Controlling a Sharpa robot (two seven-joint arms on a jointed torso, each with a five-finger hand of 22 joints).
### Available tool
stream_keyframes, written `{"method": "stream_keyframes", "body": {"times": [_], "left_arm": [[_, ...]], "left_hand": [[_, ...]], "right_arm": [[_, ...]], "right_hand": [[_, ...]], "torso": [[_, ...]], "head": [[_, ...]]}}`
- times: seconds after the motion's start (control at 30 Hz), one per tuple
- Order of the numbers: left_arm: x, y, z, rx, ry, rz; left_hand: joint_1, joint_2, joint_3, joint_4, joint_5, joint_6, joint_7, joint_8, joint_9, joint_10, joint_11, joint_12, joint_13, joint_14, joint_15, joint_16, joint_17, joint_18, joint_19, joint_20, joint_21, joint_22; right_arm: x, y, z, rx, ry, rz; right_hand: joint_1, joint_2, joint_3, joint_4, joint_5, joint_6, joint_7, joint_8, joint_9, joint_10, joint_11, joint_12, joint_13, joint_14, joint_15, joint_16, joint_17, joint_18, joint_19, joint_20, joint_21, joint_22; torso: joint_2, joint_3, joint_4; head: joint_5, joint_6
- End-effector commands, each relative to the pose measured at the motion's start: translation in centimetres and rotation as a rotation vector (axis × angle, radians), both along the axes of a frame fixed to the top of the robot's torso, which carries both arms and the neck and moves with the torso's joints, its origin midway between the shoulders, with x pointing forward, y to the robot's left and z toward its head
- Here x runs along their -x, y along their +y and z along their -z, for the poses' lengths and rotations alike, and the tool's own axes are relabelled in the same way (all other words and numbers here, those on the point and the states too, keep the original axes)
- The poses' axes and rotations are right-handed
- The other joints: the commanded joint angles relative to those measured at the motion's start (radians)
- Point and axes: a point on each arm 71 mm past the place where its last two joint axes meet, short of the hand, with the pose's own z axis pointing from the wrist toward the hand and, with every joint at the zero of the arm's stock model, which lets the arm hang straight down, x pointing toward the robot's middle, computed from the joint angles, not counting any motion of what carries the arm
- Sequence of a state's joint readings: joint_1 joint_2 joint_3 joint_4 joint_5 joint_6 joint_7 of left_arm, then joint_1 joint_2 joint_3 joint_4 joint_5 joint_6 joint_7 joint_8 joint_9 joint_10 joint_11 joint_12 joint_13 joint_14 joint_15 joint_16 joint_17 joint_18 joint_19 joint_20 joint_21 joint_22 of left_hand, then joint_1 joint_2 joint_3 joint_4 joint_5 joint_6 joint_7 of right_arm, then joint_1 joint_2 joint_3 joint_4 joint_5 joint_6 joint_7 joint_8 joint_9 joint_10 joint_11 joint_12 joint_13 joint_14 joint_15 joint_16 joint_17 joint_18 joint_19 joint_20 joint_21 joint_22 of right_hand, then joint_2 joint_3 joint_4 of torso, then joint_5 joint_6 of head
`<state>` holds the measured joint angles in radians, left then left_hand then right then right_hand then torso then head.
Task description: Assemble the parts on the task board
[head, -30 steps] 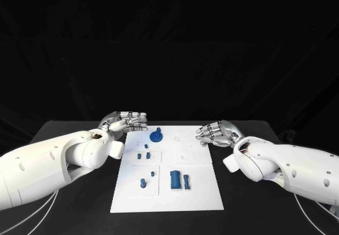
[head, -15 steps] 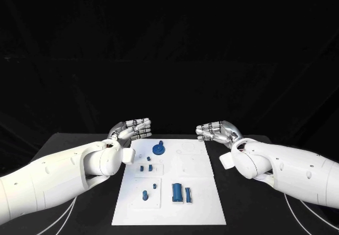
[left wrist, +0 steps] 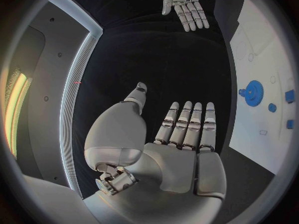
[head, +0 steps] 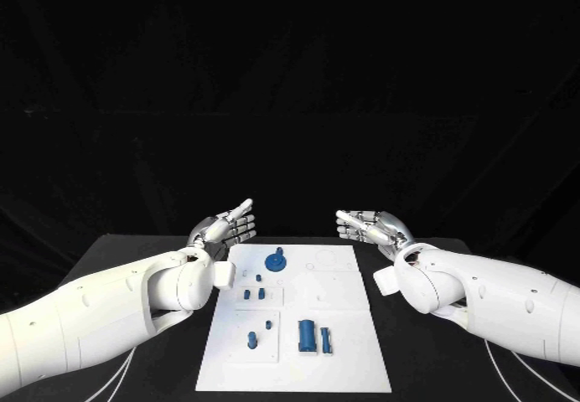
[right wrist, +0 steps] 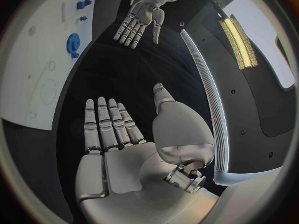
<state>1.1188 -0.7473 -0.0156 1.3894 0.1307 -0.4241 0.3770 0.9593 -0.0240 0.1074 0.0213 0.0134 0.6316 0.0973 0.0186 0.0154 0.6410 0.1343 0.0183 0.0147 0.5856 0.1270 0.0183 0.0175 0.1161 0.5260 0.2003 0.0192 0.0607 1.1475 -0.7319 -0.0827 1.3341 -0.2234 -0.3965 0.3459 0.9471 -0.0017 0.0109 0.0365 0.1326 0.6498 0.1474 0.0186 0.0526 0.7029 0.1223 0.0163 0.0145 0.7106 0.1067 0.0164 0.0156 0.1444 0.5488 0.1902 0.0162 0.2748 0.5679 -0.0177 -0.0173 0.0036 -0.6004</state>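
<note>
Both hands uncurled since earlier. Left hand [head: 227, 224] and right hand [head: 370, 225] hover beyond task board [head: 339, 335] far edge, fingers straight, apart, holding nothing.

No readable text, labels, brands or numbers anywhere. The task board [head: 317, 335] carries only faint engraved outlines, no lettering. The blue parts [head: 307, 336] are unmarked too.
</note>
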Motion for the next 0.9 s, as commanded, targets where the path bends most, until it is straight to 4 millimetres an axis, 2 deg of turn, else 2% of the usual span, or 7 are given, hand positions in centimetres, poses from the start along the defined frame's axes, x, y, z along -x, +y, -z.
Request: {"method": "stream_keyframes", "body": {"times": [0.03, 0.1, 0.33, 0.37, 0.4, 0.57, 0.9], "left_arm": [[0.7, -0.3, -0.2, -0.059, -0.056, -0.053], [1.2, -0.5, -0.2, -0.076, -0.069, -0.067], [3.4, -1.6, -0.1, -0.148, -0.132, -0.123], [3.7, -1.7, -0.1, -0.157, -0.139, -0.130], [3.9, -1.8, -0.2, -0.161, -0.144, -0.133], [4.2, -1.9, -0.2, -0.170, -0.153, -0.141], [4.2, -1.9, -0.2, -0.170, -0.153, -0.141]], "left_hand": [[-0.306, 0.024, -0.034, -0.021, -0.013, -0.201, -0.097, -0.019, -0.015, -0.204, -0.043, -0.018, -0.015, -0.187, -0.040, -0.018, -0.018, -0.039, -0.168, -0.064, -0.019, -0.061], [-0.339, 0.024, -0.037, -0.021, -0.013, -0.223, -0.097, -0.019, -0.015, -0.227, -0.047, -0.018, -0.015, -0.207, -0.045, -0.018, -0.018, -0.040, -0.186, -0.071, -0.019, -0.061], [-0.500, 0.024, -0.107, -0.021, -0.013, -0.329, -0.097, -0.019, -0.015, -0.334, -0.134, -0.018, -0.015, -0.305, -0.127, -0.018, -0.018, -0.116, -0.274, -0.105, -0.019, -0.061], [-0.517, 0.024, -0.107, -0.021, -0.013, -0.341, -0.097, -0.019, -0.015, -0.346, -0.134, -0.018, -0.015, -0.316, -0.127, -0.018, -0.018, -0.116, -0.284, -0.108, -0.019, -0.061], [-0.541, 0.024, -0.107, -0.021, -0.013, -0.356, -0.097, -0.019, -0.015, -0.361, -0.134, -0.018, -0.015, -0.330, -0.127, -0.018, -0.018, -0.116, -0.297, -0.113, -0.019, -0.061], [-0.617, 0.024, -0.107, -0.021, -0.013, -0.406, -0.097, -0.019, -0.015, -0.413, -0.134, -0.018, -0.015, -0.377, -0.127, -0.018, -0.018, -0.116, -0.339, -0.129, -0.019, -0.061], [-0.738, 0.024, -0.107, -0.021, -0.013, -0.486, -0.097, -0.019, -0.015, -0.493, -0.134, -0.018, -0.015, -0.450, -0.127, -0.018, -0.018, -0.116, -0.402, -0.200, -0.019, -0.061]], "right_arm": [[0.7, 0.4, -0.2, -0.047, -0.028, 0.079], [1.2, 0.6, -0.2, -0.067, -0.030, 0.105], [3.6, 1.5, -0.5, -0.143, -0.031, 0.229], [3.8, 1.6, -0.5, -0.148, -0.031, 0.240], [4.1, 1.7, -0.6, -0.154, -0.029, 0.254], [4.6, 1.9, -0.6, -0.163, -0.027, 0.275], [4.6, 1.9, -0.6, -0.163, -0.027, 0.275]], "right_hand": [[-0.300, 0.002, -0.011, -0.037, -0.042, -0.206, -0.047, -0.019, -0.053, -0.223, -0.039, -0.016, -0.015, -0.225, -0.034, -0.016, -0.016, -0.049, -0.174, -0.061, -0.016, -0.087], [-0.335, 0.002, -0.011, -0.037, -0.047, -0.230, -0.052, -0.019, -0.053, -0.249, -0.043, -0.016, -0.015, -0.251, -0.107, -0.016, -0.016, -0.053, -0.194, -0.068, -0.016, -0.097], [-0.491, 0.002, -0.011, -0.037, -0.133, -0.337, -0.076, -0.019, -0.053, -0.365, -0.122, -0.016, -0.015, -0.369, -0.107, -0.016, -0.016, -0.064, -0.285, -0.099, -0.016, -0.143], [-0.509, 0.002, -0.011, -0.037, -0.133, -0.350, -0.147, -0.019, -0.053, -0.379, -0.122, -0.016, -0.015, -0.383, -0.107, -0.016, -0.016, -0.072, -0.295, -0.102, -0.016, -0.148], [-0.534, 0.002, -0.011, -0.037, -0.133, -0.366, -0.147, -0.019, -0.053, -0.397, -0.122, -0.016, -0.015, -0.401, -0.107, -0.016, -0.016, -0.144, -0.309, -0.107, -0.016, -0.155], [-0.609, 0.002, -0.011, -0.037, -0.133, -0.418, -0.147, -0.019, -0.053, -0.453, -0.122, -0.016, -0.015, -0.458, -0.107, -0.016, -0.016, -0.144, -0.353, -0.190, -0.016, -0.177], [-0.725, 0.002, -0.011, -0.037, -0.133, -0.498, -0.147, -0.019, -0.053, -0.538, -0.122, -0.016, -0.015, -0.544, -0.107, -0.016, -0.016, -0.144, -0.418, -0.190, -0.016, -0.275]], "torso": [[-0.023, 0.0170, 0.0165], [-0.024, 0.0177, 0.0173], [-0.024, 0.0177, 0.0173], [-0.024, 0.0177, 0.0173], [-0.024, 0.0177, 0.0173], [-0.024, 0.0177, 0.0173], [-0.024, 0.0177, 0.0173]], "head": [[-0.003, 0.000], [-0.004, 0.000], [-0.004, 0.000], [-0.004, 0.000], [-0.004, 0.000], [-0.004, 0.000], [-0.004, 0.000]]}}
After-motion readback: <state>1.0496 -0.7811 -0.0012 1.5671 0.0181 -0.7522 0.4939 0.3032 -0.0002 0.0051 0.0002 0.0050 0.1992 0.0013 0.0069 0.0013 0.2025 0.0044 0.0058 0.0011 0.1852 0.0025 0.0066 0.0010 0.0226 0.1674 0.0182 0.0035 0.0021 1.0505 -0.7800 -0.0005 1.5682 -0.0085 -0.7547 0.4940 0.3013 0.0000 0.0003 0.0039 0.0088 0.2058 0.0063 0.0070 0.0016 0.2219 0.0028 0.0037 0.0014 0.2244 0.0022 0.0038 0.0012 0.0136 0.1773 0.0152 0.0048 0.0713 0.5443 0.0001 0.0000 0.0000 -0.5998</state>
